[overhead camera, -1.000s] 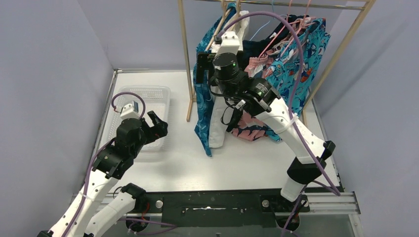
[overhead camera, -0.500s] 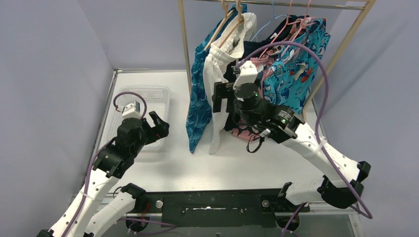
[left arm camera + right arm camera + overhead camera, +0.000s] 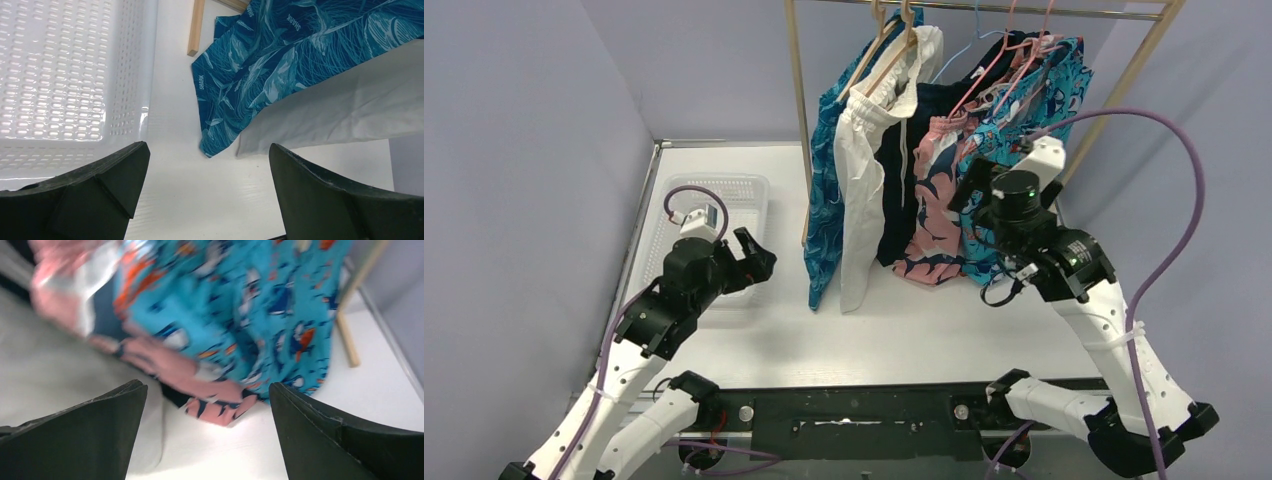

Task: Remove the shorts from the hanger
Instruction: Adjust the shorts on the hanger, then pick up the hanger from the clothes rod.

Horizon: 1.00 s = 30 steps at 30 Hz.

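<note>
Left gripper (image 3: 207, 150) spread | right gripper (image 3: 207, 390) spread | white table (image 3: 904, 330) | lavender walls (image 3: 524, 150)

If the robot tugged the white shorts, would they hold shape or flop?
Probably floppy: the white shorts hang in long soft folds. Likely light, being thin cloth. They may snag: the waistband bunches over the wooden hanger.

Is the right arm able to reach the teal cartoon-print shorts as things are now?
Probably yes: the open right gripper faces the teal cartoon-print shorts closely, and nothing stands between them.
</note>
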Each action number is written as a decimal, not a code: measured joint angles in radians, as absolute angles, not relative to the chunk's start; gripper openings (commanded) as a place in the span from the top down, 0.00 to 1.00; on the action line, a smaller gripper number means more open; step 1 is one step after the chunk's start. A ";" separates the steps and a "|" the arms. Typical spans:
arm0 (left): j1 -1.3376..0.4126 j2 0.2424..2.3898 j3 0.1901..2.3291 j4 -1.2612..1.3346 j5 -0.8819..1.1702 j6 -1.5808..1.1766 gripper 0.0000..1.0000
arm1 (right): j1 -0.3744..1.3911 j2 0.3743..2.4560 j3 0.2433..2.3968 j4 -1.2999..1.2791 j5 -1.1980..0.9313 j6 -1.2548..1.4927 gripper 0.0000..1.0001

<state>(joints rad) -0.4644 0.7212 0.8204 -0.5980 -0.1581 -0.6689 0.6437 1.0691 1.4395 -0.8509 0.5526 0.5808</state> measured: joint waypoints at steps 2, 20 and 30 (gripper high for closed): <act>-0.463 0.723 0.817 -0.591 -0.144 -0.669 0.08 | 0.523 1.063 1.444 -0.852 0.506 0.573 0.03; -0.463 0.720 0.762 -0.580 -0.061 -0.662 0.09 | 0.075 1.332 1.779 -0.719 -0.059 0.555 0.42; -0.463 0.715 0.708 -0.581 -0.046 -0.647 0.10 | 0.001 1.339 1.728 -0.607 -0.245 0.597 0.42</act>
<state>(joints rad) -0.4629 0.7151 0.7078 -0.5812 -0.0456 -0.6468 0.0006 1.3392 1.7279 -0.6071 -0.2451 0.5972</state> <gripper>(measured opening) 0.905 0.601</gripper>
